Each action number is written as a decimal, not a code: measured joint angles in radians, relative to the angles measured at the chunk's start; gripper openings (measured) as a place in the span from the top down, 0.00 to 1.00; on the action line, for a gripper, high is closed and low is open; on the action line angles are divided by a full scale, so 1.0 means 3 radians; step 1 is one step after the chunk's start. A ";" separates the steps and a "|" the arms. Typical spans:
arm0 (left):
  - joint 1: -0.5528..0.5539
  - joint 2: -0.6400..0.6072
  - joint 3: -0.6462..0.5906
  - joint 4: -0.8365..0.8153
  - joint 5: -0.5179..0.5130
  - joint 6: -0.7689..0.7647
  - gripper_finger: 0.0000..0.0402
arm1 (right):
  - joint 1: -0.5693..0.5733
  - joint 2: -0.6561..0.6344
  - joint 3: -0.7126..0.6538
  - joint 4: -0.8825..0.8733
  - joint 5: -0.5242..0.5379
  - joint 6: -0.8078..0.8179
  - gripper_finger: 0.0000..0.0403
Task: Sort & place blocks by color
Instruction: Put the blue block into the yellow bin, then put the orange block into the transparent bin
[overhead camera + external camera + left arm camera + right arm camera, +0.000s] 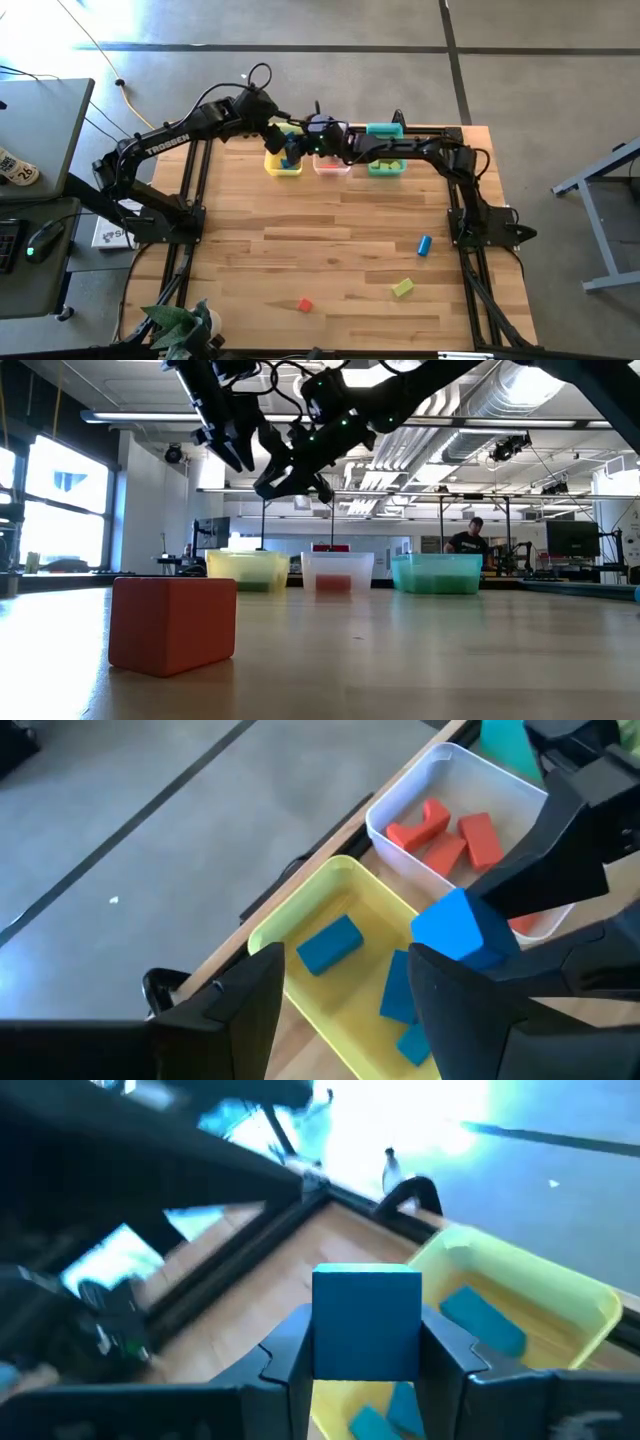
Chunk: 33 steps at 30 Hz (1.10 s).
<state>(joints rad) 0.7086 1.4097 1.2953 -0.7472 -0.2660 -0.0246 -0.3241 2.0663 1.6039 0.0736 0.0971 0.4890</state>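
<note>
1. The right gripper [366, 1342] is clamped on a blue cube [366, 1323], one dark finger flat on each side face; the cube sits square between them with no long axis to speak of.
2. Taking the yellow tray [590, 1302] as landmark: the held cube hangs above it, over the tray's open inside, where other blue blocks [483, 1320] already lie flat on the floor. The move ahead looks like a straight drop, so what matters is that the cube is over the tray and not over its rim.
3. The left gripper [345, 990] hovers over the same yellow tray [345, 875] with its fingers spread and nothing between them. The blue cube [462, 927] shows just beside its far finger, carried by the other arm.
4. Both grippers are crowded over the tray; the right one is the one placed to release.
5. Just beside the yellow tray stands the clear tray [452, 760] with red-orange blocks [440, 835] in it, and beyond that the teal tray [386, 131].
6. Well apart from the yellow tray, loose on the table [330, 250], lie a blue block [424, 245], a yellow-green block [402, 288] and a red-orange block [305, 305].
</note>
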 joint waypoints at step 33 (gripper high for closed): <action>-0.0344 -0.0004 -0.0001 -0.0519 0.0886 -0.0436 0.50 | -0.0224 0.0365 -0.0003 -0.0328 -0.0796 -0.0313 0.50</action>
<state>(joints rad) 0.6055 1.4085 1.2949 -0.9029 -0.0002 -0.1556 -0.3912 2.1757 1.6032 -0.0249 -0.1416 0.3950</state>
